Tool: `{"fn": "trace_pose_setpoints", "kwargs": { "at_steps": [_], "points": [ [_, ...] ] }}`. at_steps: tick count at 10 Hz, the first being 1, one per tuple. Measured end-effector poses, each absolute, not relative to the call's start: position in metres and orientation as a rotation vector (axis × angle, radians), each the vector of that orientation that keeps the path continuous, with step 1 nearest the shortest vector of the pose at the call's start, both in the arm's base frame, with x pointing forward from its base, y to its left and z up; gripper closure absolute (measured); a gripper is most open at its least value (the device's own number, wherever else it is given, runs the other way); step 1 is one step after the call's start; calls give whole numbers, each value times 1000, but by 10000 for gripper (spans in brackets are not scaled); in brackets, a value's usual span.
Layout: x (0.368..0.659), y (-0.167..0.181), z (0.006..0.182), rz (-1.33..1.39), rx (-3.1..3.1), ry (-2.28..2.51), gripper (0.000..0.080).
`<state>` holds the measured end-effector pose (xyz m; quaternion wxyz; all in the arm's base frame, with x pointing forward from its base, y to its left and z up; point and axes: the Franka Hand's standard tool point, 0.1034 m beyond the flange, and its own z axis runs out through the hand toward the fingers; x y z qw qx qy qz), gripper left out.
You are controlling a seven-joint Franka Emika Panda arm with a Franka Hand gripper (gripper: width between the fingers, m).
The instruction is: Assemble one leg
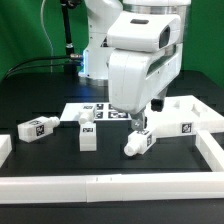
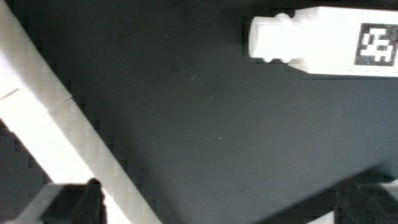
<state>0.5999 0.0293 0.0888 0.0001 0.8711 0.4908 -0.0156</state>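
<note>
Several white legs with tag stickers lie on the black table. One leg [image 1: 138,141] lies tilted just below my gripper [image 1: 137,123], and it also shows in the wrist view [image 2: 329,45], ahead of the fingertips and apart from them. Another leg [image 1: 87,135] lies flat with its end towards the camera, one [image 1: 37,127] lies at the exterior view's left, and one [image 1: 85,117] sits by the marker board. My gripper [image 2: 217,205] is open and holds nothing. Only black table and part of a white strip show between its dark fingertips [image 2: 71,205]. In the exterior view the hand hides most of the fingers.
The marker board [image 1: 103,110] lies behind the legs. The large white panel [image 1: 188,117] is at the exterior view's right. A low white wall [image 1: 100,186] runs along the front and sides. A white strip [image 2: 50,115] crosses the wrist view beside one fingertip.
</note>
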Motion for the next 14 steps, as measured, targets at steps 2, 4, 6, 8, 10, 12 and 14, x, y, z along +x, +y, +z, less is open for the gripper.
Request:
{"fn": "trace_pose_setpoints", "kwargs": {
  "at_steps": [2, 4, 6, 8, 10, 12, 14],
  "points": [
    [564, 0, 83, -48, 2917, 1150, 150],
    [574, 10, 86, -51, 3067, 820, 150],
    [574, 9, 85, 5, 3051, 856, 150],
    [574, 9, 84, 4, 3051, 857, 150],
    [572, 10, 85, 8, 3104, 635, 150],
    [566, 26, 76, -3, 3176, 182, 150],
    [566, 36, 67, -11, 3218, -203, 150]
  ]
}}
